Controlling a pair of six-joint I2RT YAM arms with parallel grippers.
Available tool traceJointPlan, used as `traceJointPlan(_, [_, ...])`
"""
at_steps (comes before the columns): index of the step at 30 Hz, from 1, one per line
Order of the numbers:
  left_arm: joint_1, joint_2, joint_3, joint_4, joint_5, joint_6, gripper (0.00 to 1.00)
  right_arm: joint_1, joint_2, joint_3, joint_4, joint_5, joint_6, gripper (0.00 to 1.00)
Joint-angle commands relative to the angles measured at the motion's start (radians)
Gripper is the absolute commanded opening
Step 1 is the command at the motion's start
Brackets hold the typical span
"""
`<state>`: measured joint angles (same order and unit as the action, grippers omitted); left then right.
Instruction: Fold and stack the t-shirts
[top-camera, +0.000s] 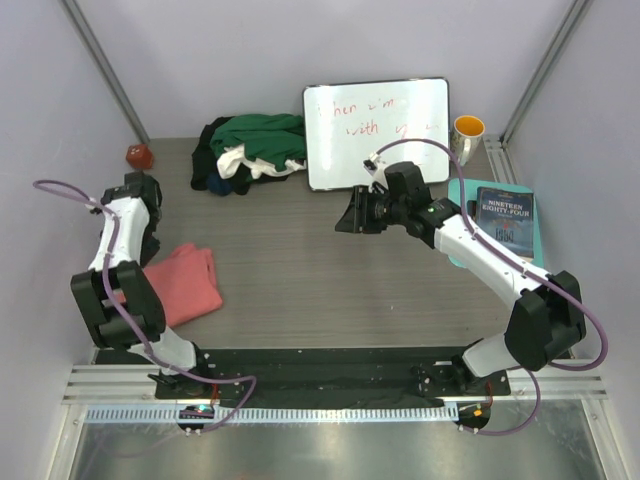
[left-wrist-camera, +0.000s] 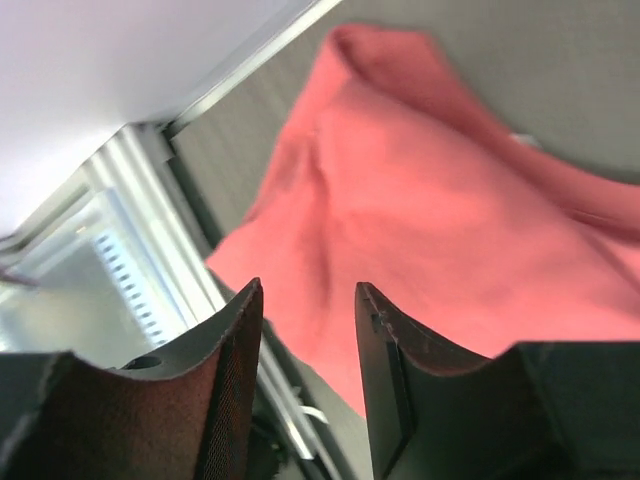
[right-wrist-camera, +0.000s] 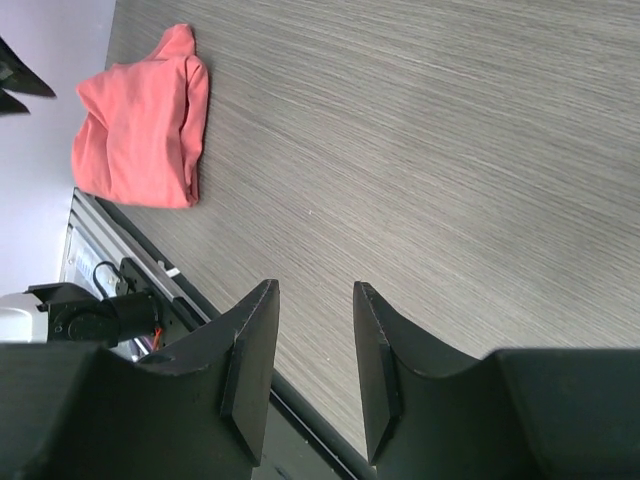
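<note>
A salmon-pink t-shirt (top-camera: 185, 283) lies folded flat at the table's near left; it fills the left wrist view (left-wrist-camera: 430, 220) and shows small in the right wrist view (right-wrist-camera: 140, 130). The dark green, white and black t-shirts (top-camera: 250, 150) sit in a crumpled heap at the back. My left gripper (top-camera: 150, 248) (left-wrist-camera: 308, 290) hovers over the pink shirt's left edge, open, with nothing between its fingers. My right gripper (top-camera: 352, 213) (right-wrist-camera: 315, 290) hangs open and empty over the bare tabletop at mid-table.
A white board with red writing (top-camera: 375, 130) leans at the back. A yellow mug (top-camera: 468, 128) stands in the back right corner. A dark book (top-camera: 505, 222) lies on a teal mat (top-camera: 458, 195) at the right. A red round object (top-camera: 139, 155) sits at back left.
</note>
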<state>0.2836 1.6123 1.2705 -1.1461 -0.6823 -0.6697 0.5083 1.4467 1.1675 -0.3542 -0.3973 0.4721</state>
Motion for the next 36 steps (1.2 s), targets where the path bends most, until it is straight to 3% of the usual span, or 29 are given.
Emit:
traceJointPlan(1, [-0.075, -0.068, 0.056, 0.016, 0.145, 0.012, 0.43, -0.004, -0.014, -0.011, 0.024, -0.026, 0.016, 0.41])
traceJointPlan(4, [-0.135, -0.054, 0.02, 0.071, 0.256, 0.021, 0.26, -0.004, -0.022, -0.025, 0.041, -0.028, 0.031, 0.41])
traceJointPlan(7, [-0.173, -0.013, -0.005, 0.111, 0.316, 0.021, 0.0, -0.001, 0.0, -0.049, 0.093, -0.054, 0.048, 0.39])
traceJointPlan(11, [-0.182, -0.028, -0.031, 0.1, 0.248, -0.002, 0.0, 0.041, 0.108, 0.021, 0.119, -0.122, 0.059, 0.2])
traceJointPlan(12, [-0.182, -0.058, -0.051, 0.103, 0.219, -0.01, 0.0, 0.058, 0.133, 0.044, 0.115, -0.127, 0.054, 0.02])
traceJointPlan(19, [-0.152, -0.063, -0.089, 0.053, 0.141, -0.077, 0.0, 0.196, 0.306, 0.244, 0.095, -0.13, 0.053, 0.01])
traceJointPlan(21, [-0.156, -0.06, -0.101, 0.069, 0.183, -0.045, 0.0, 0.211, 0.349, 0.288, 0.075, -0.132, 0.037, 0.01])
traceJointPlan(23, [-0.162, -0.107, -0.126, 0.166, 0.349, 0.037, 0.0, 0.211, 0.354, 0.296, 0.061, -0.106, 0.02, 0.01])
traceJointPlan(24, [-0.185, -0.129, -0.147, 0.193, 0.398, 0.05, 0.01, 0.211, 0.348, 0.294, 0.038, -0.065, 0.011, 0.02])
traceJointPlan(25, [-0.204, -0.179, -0.157, 0.247, 0.461, 0.059, 0.11, 0.211, 0.339, 0.288, 0.031, -0.034, 0.005, 0.07])
traceJointPlan(26, [-0.227, -0.202, -0.163, 0.276, 0.483, 0.073, 0.16, 0.211, 0.331, 0.284, -0.006, -0.003, -0.018, 0.26])
traceJointPlan(33, [-0.437, -0.227, -0.048, 0.289, 0.555, 0.064, 0.25, 0.208, 0.267, 0.21, -0.078, 0.173, -0.053, 0.29])
traceJointPlan(36, [-0.518, -0.239, -0.016, 0.296, 0.54, 0.061, 0.43, 0.21, 0.235, 0.164, -0.081, 0.222, -0.041, 0.29])
